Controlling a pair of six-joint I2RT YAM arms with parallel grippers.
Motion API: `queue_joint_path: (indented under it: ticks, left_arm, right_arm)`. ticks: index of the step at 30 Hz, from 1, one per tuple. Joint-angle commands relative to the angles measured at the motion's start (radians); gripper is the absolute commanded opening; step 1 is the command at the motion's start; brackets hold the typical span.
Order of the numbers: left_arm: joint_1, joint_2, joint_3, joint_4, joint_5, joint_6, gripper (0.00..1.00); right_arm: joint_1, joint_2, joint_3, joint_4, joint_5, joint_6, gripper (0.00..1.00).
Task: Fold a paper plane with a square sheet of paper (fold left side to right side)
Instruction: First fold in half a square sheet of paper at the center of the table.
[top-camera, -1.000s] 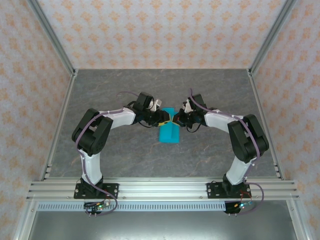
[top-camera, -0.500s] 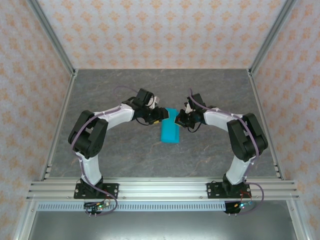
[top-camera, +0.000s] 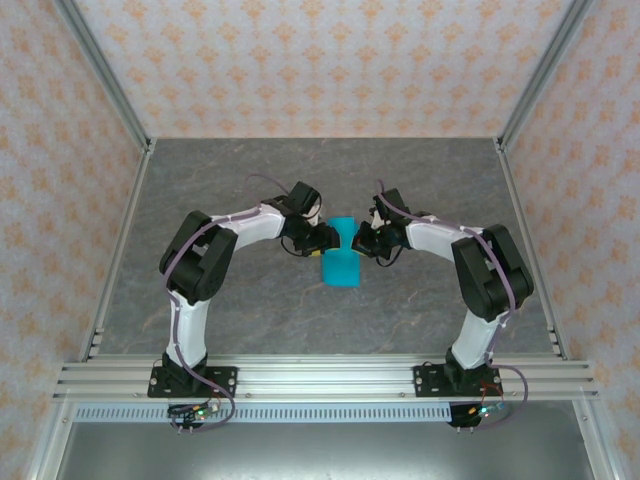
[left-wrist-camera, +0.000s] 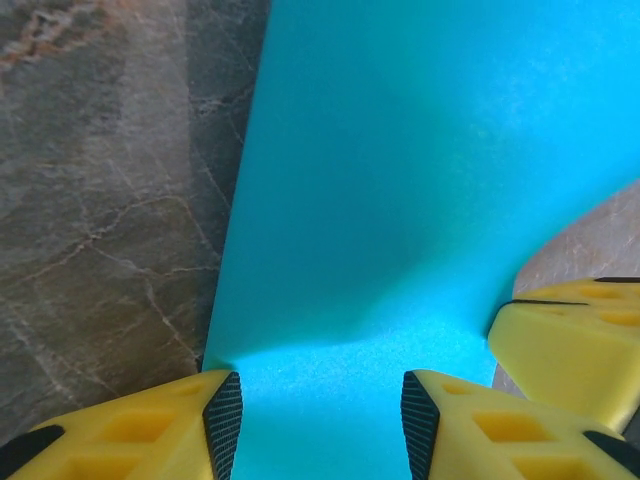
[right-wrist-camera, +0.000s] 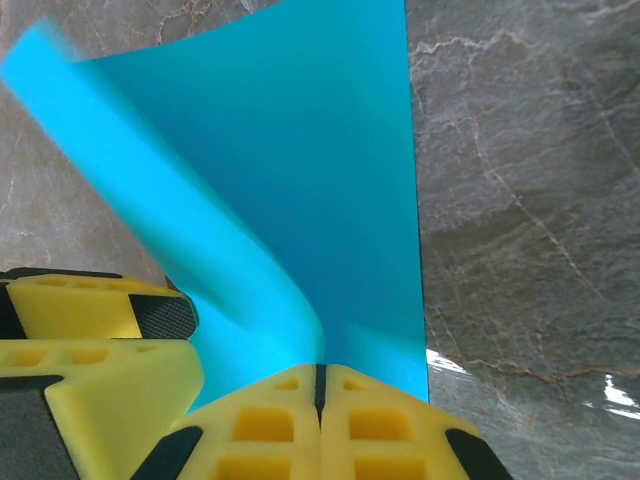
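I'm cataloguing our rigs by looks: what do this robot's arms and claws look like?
The left arm and right arm match: white link shells, bulky black joint housings, a thin purple cable running along each, black base plates on an aluminium rail. The left claw and right claw each have two chunky yellow fingers with moulded pockets and black ribbed pads.

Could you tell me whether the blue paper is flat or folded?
Folded over, not creased: the square sheet of paper bulges in a loose curl.
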Motion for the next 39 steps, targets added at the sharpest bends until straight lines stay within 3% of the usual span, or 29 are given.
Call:
queue_joint_path:
  ticks: [1,8,12,26,39]
  left_arm:
    - [-0.004,-0.004,0.022,-0.058,-0.043,0.015,0.50]
    - [-0.004,-0.077,0.000,-0.033,-0.036,-0.002,0.52]
    - [-0.003,-0.115,-0.004,-0.065,-0.093,0.000,0.52]
    - [-0.004,-0.014,0.030,-0.056,-0.046,-0.013,0.59]
    - [-0.018,0.047,0.063,-0.083,-0.047,-0.012,0.51]
  right_arm:
    - [0.005,0.016,0.030,-0.034,0.038,-0.020,0.04]
    - [0.005,0.015,0.034,-0.038,0.040,-0.025,0.04]
    - [0.004,0.015,0.034,-0.040,0.041,-0.025,0.04]
    - [0.005,0.010,0.044,-0.075,0.073,-0.049,0.04]
    - [0.005,0.021,0.050,-0.088,0.093,-0.056,0.06]
